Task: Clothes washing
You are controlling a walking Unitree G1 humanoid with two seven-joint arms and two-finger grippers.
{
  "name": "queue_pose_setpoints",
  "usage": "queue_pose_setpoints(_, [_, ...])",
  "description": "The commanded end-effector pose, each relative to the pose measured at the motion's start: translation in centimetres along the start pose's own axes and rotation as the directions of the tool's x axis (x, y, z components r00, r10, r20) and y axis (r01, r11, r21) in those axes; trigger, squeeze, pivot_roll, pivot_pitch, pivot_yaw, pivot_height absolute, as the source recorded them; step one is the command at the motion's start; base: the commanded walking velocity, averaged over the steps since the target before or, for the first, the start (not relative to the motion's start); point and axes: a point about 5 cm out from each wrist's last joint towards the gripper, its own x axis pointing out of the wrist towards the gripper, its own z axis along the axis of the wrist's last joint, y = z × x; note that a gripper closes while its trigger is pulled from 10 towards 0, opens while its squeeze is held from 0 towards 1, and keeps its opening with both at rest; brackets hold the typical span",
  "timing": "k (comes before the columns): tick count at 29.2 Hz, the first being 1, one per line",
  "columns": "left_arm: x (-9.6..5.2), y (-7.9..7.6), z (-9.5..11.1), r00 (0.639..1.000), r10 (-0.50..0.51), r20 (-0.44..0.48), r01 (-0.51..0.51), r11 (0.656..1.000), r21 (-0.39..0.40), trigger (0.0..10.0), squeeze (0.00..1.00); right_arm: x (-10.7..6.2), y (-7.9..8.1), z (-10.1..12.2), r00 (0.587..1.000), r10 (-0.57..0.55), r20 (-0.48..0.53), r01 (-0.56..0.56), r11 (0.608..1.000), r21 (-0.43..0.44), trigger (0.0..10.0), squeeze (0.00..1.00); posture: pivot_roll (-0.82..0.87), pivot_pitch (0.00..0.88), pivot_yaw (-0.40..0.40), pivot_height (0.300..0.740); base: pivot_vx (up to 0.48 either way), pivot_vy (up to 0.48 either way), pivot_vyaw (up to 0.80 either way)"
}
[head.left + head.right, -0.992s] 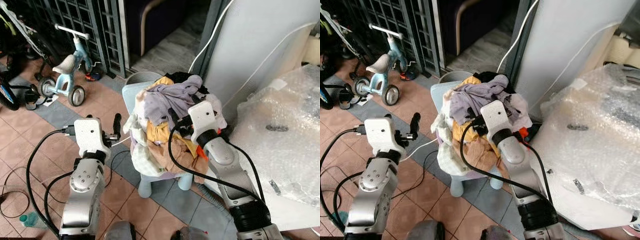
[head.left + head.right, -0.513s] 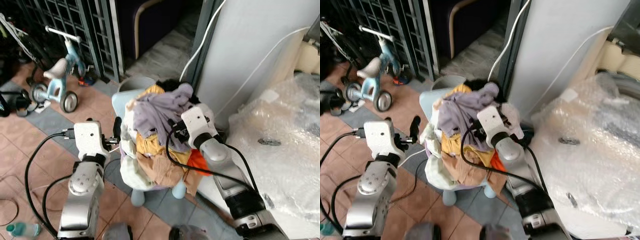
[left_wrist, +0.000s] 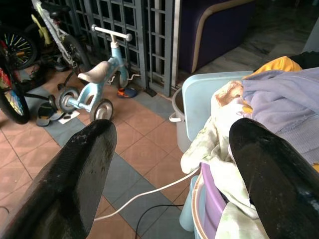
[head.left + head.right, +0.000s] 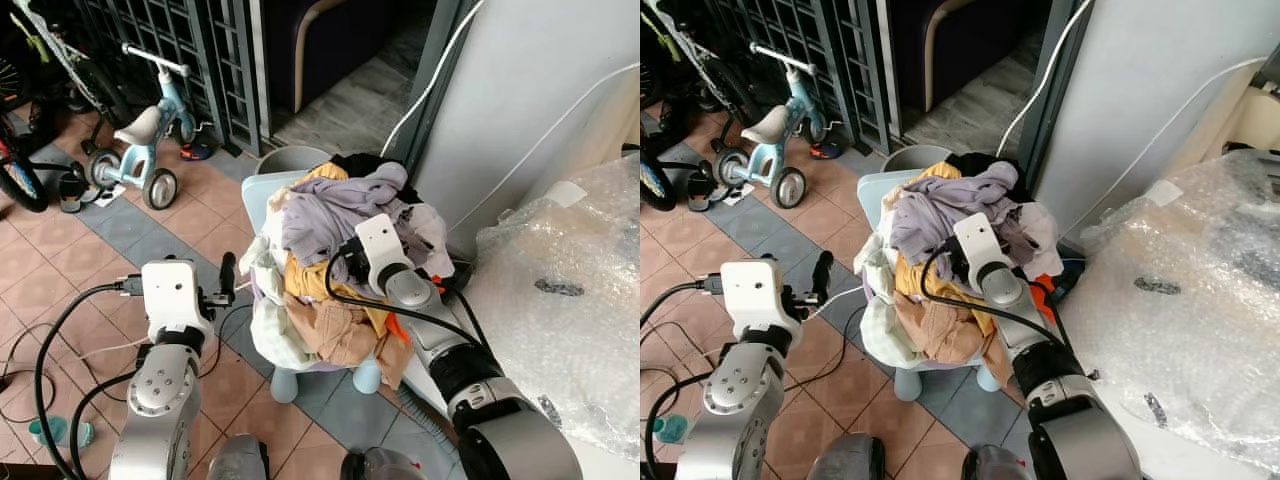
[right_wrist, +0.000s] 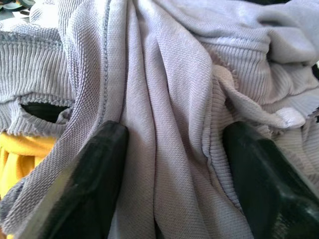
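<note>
Your right tool (image 5: 167, 184) is pressing wide open into the lavender knit garment (image 4: 335, 205) atop the laundry heap at frame centre, its folds running between the fingers, while your left tool (image 4: 228, 275), also wide, is hovering lower left.

Heap of mixed laundry piled high on a small pale blue plastic chair

The heap of crumpled clothes (image 4: 335, 265) overflows the pale blue chair (image 4: 262, 193), which stands on the tiled floor just left of the grey wall. On top lies a lilac ribbed knit garment (image 5: 164, 84), folded in loose ridges, with a dark piece at the far edge. A mustard yellow cloth (image 4: 305, 278) sits beneath it, a tan garment (image 4: 330, 330) hangs down the near side, and a pale floral cloth (image 4: 268, 320) droops over the left edge. A bright orange bit (image 4: 398, 325) shows at the right.
</note>
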Motion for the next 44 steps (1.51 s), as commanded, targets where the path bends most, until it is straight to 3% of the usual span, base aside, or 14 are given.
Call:
queue_pose_setpoints(1, [-0.2,0.1,0.3,1.0,0.007,0.004,-0.007,1.0,0.011,10.0,0.0,-0.2,0.1,-1.8,0.996,0.001,-0.085,0.001,1.0,0.025,0.0,0.0,0.22,0.146,-0.035,0.74,0.0,0.0,0.0])
queue_pose_setpoints(4, [0.0,-0.3,0.1,1.0,-0.013,-0.009,0.013,1.0,0.005,10.0,0.0,-0.3,0.0,-2.5,0.995,0.009,-0.102,-0.004,0.999,0.043,0.0,0.0,0.21,0.14,-0.032,0.74,0.0,0.0,0.0])
queue_pose_setpoints(7, [0.1,-1.3,-0.5,0.994,-0.1,-0.051,0.101,0.995,0.008,10.0,0.0,-0.5,-0.5,-3.3,0.991,-0.002,-0.134,0.012,0.997,0.075,0.0,0.0,0.2,0.137,-0.029,0.74,0.0,0.0,0.0])
queue_pose_setpoints(15, [0.0,-2.1,-0.9,0.971,-0.223,-0.09,0.229,0.972,0.054,10.0,0.0,-0.3,-0.5,-3.2,0.991,-0.003,-0.135,0.016,0.995,0.095,0.0,0.0,0.2,0.152,-0.022,0.74,0.0,0.0,0.0])
queue_pose_setpoints(31, [0.5,-2.1,-0.8,0.975,-0.208,-0.082,0.213,0.975,0.06,10.0,0.0,0.1,0.1,-2.2,0.994,0.029,-0.11,-0.013,0.989,0.147,0.0,0.0,0.19,0.154,-0.032,0.74,0.0,0.0,0.0])
queue_pose_setpoints(33, [1.0,-1.6,0.6,0.989,-0.145,0.018,0.144,0.989,0.043,10.0,0.0,0.1,0.0,-1.7,0.997,0.022,-0.074,-0.009,0.985,0.173,0.0,0.0,0.18,0.147,-0.033,0.74,0.0,0.0,0.0])
queue_pose_setpoints(44, [1.9,-2.1,1.1,0.989,-0.133,0.059,0.133,0.991,-0.004,10.0,0.0,0.3,-0.6,1.2,0.996,0.009,0.091,-0.029,0.976,0.218,0.0,0.0,0.15,0.127,-0.042,0.74,0.0,0.0,0.0])
